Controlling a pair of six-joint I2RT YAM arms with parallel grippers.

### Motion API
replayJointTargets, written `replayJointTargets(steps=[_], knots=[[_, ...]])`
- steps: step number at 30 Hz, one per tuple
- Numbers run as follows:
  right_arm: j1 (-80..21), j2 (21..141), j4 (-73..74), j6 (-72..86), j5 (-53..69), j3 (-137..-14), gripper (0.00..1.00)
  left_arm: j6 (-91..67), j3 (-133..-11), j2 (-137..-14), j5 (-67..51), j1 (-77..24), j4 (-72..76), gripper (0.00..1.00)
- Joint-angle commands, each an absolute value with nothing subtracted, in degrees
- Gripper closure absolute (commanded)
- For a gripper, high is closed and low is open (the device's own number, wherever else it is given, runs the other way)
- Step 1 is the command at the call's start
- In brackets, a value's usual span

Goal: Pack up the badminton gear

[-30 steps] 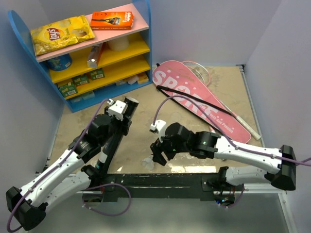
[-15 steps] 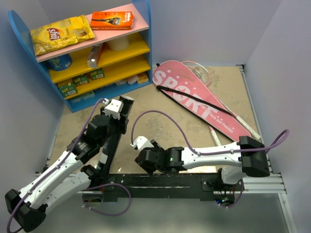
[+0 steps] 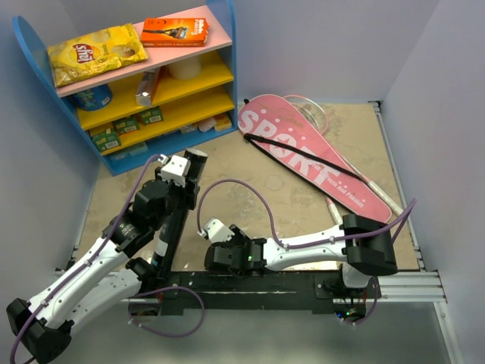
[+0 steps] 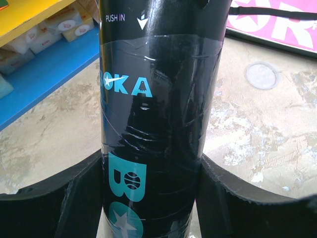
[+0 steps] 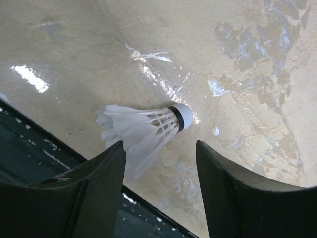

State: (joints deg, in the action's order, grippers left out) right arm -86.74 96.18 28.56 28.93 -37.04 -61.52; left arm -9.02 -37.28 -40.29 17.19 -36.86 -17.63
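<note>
Clamping the tube (image 4: 158,99) between both fingers, the left gripper (image 4: 151,198) grasps it; right gripper (image 5: 161,168) closing, jaws apart astride a shuttlecock (image 5: 143,129) lying on the table (image 5: 148,39) by the near edge.

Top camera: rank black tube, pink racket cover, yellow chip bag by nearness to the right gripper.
From the right gripper:
1. black tube, just to its left.
2. pink racket cover, back right.
3. yellow chip bag, far back left.
</note>
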Motion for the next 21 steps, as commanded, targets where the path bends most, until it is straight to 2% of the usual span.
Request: replayJointTargets(steps=[1, 7, 8, 10, 11, 14, 21], knots=[[-87.5, 97.8, 26.1, 31.4, -42.4, -64.2, 0.41, -9.7, -39.3, -39.5, 17.5, -36.7, -17.4, 1.00], [-88.0, 101.5, 26.8, 32.3, -44.4, -65.5, 0.52, -9.5, -39.3, -39.7, 17.4, -36.7, -17.5, 1.00], [-87.9, 101.8, 26.9, 32.5, -45.3, -65.7, 0.60, -9.5, -39.2, -39.7, 17.4, -36.7, -17.4, 1.00], [-88.1, 102.6, 28.2, 33.3, -46.5, -66.1, 0.68, -9.6, -39.2, -39.6, 17.5, -36.7, -17.5, 1.00], [-88.2, 102.8, 28.8, 33.7, -47.2, -66.4, 0.78, -9.5, -39.2, -39.7, 17.4, -36.7, -17.4, 1.00], [-88.2, 103.3, 32.3, 35.9, -49.9, -67.8, 0.98, -9.5, -39.2, -39.8, 17.3, -36.7, -17.4, 1.00], [-88.3, 100.1, 43.5, 43.1, -55.1, -70.7, 1.00, -9.1, -39.2, -39.6, 16.5, -36.7, -17.2, 1.00]])
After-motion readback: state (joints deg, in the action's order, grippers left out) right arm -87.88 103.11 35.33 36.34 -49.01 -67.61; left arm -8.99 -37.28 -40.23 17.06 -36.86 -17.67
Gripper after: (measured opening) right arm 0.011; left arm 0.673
